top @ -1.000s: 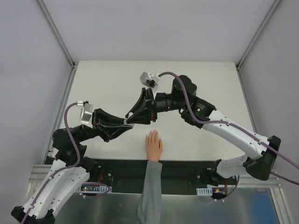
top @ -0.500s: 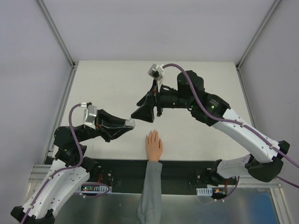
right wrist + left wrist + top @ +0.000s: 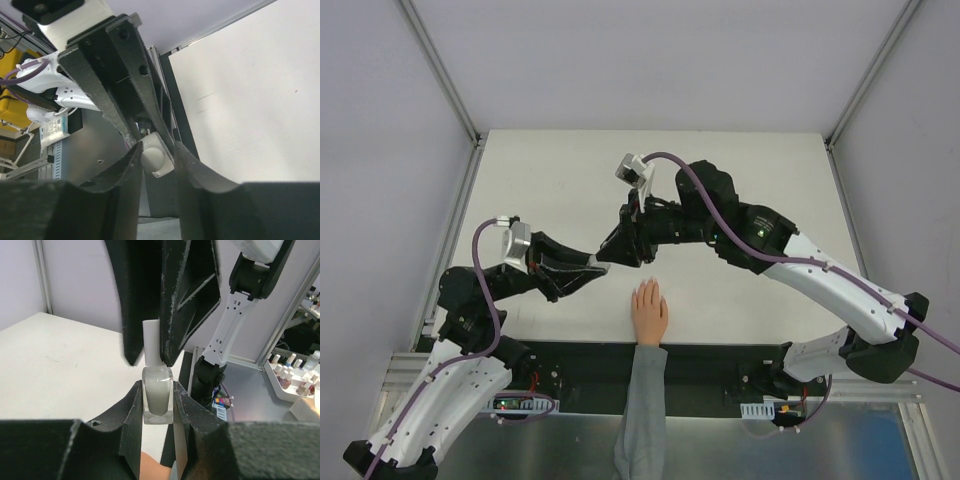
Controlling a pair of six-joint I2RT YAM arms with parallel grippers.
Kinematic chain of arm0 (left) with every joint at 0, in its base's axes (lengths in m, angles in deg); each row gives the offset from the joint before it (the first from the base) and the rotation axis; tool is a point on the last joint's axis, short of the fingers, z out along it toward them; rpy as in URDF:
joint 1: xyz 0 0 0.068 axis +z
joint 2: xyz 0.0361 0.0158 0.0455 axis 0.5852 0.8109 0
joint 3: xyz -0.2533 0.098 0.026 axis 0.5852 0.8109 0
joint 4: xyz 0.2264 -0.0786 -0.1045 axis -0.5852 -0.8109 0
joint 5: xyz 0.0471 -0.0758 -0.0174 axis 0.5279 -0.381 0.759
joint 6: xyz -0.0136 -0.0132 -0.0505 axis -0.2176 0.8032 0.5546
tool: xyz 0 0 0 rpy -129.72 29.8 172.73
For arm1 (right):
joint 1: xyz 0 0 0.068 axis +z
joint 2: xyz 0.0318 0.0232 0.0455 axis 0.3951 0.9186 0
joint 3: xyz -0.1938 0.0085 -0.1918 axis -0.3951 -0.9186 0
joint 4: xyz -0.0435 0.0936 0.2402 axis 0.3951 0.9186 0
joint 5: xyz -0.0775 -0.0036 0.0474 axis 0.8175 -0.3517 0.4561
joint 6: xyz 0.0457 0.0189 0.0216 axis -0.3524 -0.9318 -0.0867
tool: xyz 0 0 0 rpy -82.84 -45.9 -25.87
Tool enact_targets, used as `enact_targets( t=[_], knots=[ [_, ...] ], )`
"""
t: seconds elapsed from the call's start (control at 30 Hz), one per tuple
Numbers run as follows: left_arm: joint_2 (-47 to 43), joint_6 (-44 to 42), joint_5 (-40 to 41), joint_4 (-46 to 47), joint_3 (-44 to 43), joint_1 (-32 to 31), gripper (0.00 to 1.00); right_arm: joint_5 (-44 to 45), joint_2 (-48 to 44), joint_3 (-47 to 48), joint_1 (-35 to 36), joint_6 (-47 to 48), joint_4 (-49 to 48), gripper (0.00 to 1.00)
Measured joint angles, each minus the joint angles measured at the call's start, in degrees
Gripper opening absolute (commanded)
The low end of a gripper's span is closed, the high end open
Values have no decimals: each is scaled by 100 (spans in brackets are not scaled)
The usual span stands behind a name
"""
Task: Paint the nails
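Observation:
My left gripper [image 3: 158, 390] is shut on a small clear bottle [image 3: 157, 400] of pale polish, held upright above the table. Its white cap [image 3: 151, 342] stands between the fingers [image 3: 190, 290] of my right gripper [image 3: 156, 150], which is closing. In the right wrist view the cap [image 3: 151, 156] touches one finger, with a gap to the other. From above, the two grippers [image 3: 600, 264] [image 3: 616, 252] meet just left of and beyond the peach mannequin hand [image 3: 649, 312]. It lies palm down, and its nails [image 3: 646, 286] are barely distinct. Part of the hand [image 3: 150, 467] shows below the bottle.
The hand's grey sleeve [image 3: 640, 410] runs off the near edge between the arm bases. The white table [image 3: 560, 180] is framed by metal posts and pale walls. A rack of small polish bottles [image 3: 290, 377] stands off to the side in the left wrist view.
My right gripper drew back to the right and opened wide, then returned to the bottle, its jaws now narrower around the cap. The left gripper held the bottle nearly still.

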Motion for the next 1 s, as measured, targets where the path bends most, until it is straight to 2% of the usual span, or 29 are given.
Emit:
enact_targets(
  t=[0.07, 0.2, 0.37, 0.57, 0.8, 1.0],
  knots=[
    [31, 0, -2, -59, 0, 4, 0, -35, 0, 9, 26, 28, 4, 0],
    [90, 79, -186, -94, -61, 4, 0, -304, 7, 44, 9, 444, 74, 0],
    [343, 476, -1025, 131, -155, -9, 0, -1617, -271, -420, -157, 1587, -144, 0],
    [376, 769, -1519, 251, -162, 0, 0, -2872, -385, -474, -610, 1996, -304, 0],
    [337, 822, -1606, 426, -162, 0, 0, -3110, -516, -743, -623, 1860, -588, 0],
    [382, 776, -1513, 361, -162, 0, 0, -2752, -704, -1180, -625, 1276, -1209, 0]
  ],
)
